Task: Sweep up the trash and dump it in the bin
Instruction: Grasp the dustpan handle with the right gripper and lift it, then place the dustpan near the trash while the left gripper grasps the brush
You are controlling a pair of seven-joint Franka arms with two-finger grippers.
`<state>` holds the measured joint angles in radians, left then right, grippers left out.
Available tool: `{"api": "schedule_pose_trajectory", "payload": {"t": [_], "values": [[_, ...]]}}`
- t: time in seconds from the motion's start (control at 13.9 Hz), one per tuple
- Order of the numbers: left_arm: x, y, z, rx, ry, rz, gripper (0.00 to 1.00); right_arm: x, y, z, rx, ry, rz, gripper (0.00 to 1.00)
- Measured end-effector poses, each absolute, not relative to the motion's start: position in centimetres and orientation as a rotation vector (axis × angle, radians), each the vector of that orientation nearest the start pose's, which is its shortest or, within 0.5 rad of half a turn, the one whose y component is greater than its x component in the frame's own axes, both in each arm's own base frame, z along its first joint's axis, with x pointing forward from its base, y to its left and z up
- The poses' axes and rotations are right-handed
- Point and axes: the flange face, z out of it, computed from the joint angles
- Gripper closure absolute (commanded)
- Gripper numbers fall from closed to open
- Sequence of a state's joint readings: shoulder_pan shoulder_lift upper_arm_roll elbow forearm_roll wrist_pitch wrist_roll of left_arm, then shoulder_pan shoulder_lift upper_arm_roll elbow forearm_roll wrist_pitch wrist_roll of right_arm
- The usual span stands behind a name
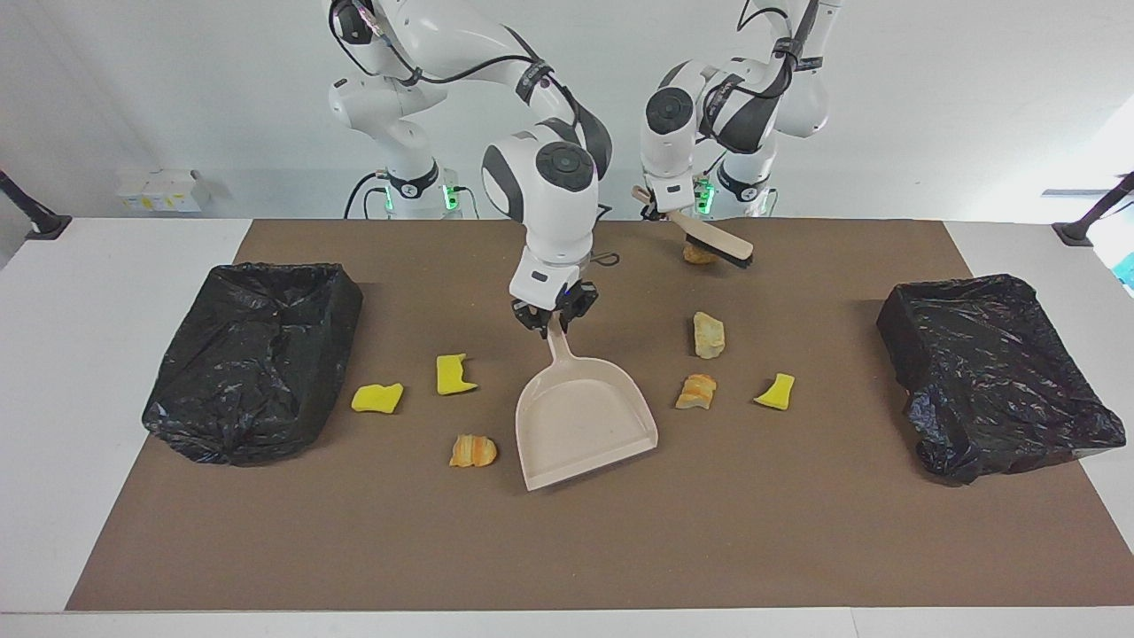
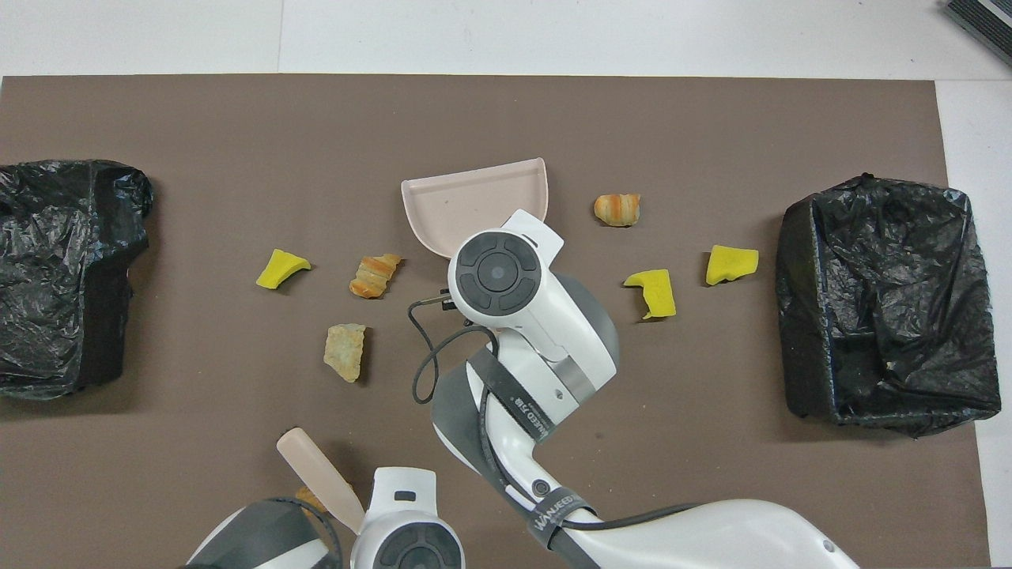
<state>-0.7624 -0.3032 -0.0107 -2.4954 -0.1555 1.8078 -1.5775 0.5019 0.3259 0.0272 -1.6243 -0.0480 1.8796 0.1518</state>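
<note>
My right gripper [image 1: 555, 321] is shut on the handle of the beige dustpan [image 1: 585, 421], whose pan is held above the mat mid-table; it also shows in the overhead view [image 2: 474, 201]. My left gripper [image 1: 660, 206] is shut on the beige brush [image 1: 718, 241], held over a tan lump [image 1: 700, 255] near the robots. Toward the left arm's end lie a tan lump [image 1: 708, 335], an orange lump [image 1: 696, 392] and a yellow scrap [image 1: 776, 392]. Toward the right arm's end lie two yellow scraps [image 1: 454, 374] [image 1: 377, 398] and an orange lump [image 1: 473, 451].
Two bins lined with black bags stand on the brown mat [image 1: 567, 549], one at the right arm's end [image 1: 252, 359] and one at the left arm's end [image 1: 992, 377]. A white box [image 1: 164, 189] sits off the mat near the wall.
</note>
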Motion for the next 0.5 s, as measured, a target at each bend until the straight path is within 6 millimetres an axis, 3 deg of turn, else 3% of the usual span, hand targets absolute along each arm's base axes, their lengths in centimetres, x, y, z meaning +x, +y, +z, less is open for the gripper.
{"api": "schedule_pose_trajectory", "payload": {"t": [0.22, 0.5], "values": [[27.0, -27.4, 37.0, -2.510, -1.242, 0.443, 1.00, 56.3, 27.9, 43.9, -3.045, -0.949, 0.244, 1.00], [28.6, -25.7, 38.0, -2.431, -1.322, 0.527, 1.00, 55.1, 26.6, 42.7, -2.889, -1.299, 0.368, 1.00]]}}
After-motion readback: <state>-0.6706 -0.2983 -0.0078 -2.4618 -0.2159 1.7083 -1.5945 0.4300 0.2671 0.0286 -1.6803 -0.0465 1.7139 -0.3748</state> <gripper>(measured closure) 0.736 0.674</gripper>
